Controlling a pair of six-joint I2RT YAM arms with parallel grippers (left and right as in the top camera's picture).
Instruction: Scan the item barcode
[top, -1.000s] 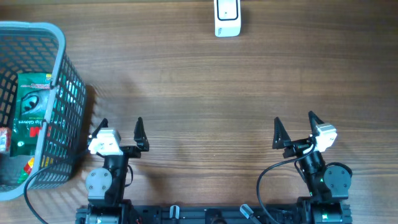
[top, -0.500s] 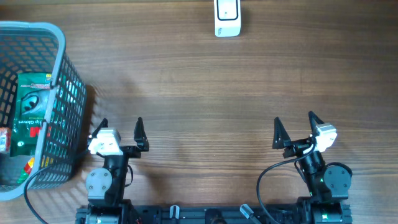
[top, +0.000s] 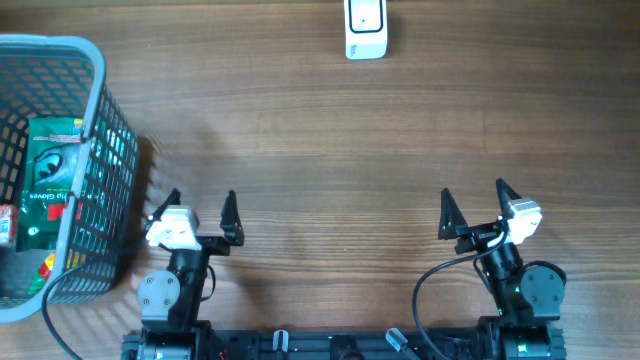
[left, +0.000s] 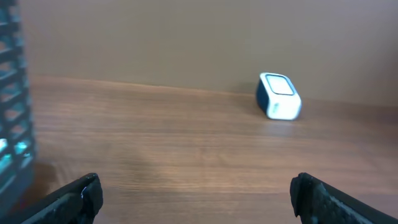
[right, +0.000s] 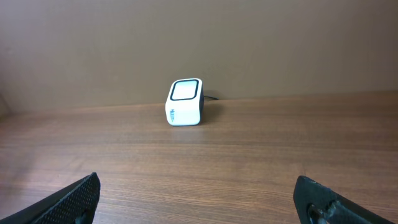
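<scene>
A white barcode scanner (top: 365, 28) with a pale, dark-rimmed window stands at the table's far edge; it shows in the left wrist view (left: 278, 96) and the right wrist view (right: 185, 102). Items lie in the grey basket (top: 98, 140) at the left, among them a green packet (top: 50, 180). My left gripper (top: 200, 208) is open beside the basket near the front edge, nothing between its fingers (left: 198, 198). My right gripper (top: 472, 205) is open at the front right, also holding nothing (right: 198, 198).
The basket's mesh wall (left: 12, 106) fills the left edge of the left wrist view. Red packaging (top: 8, 225) also lies in the basket. Bare wood tabletop (top: 330, 150) stretches between the grippers and the scanner.
My left gripper has shifted slightly to the right. The right arm, basket and scanner have not moved.
</scene>
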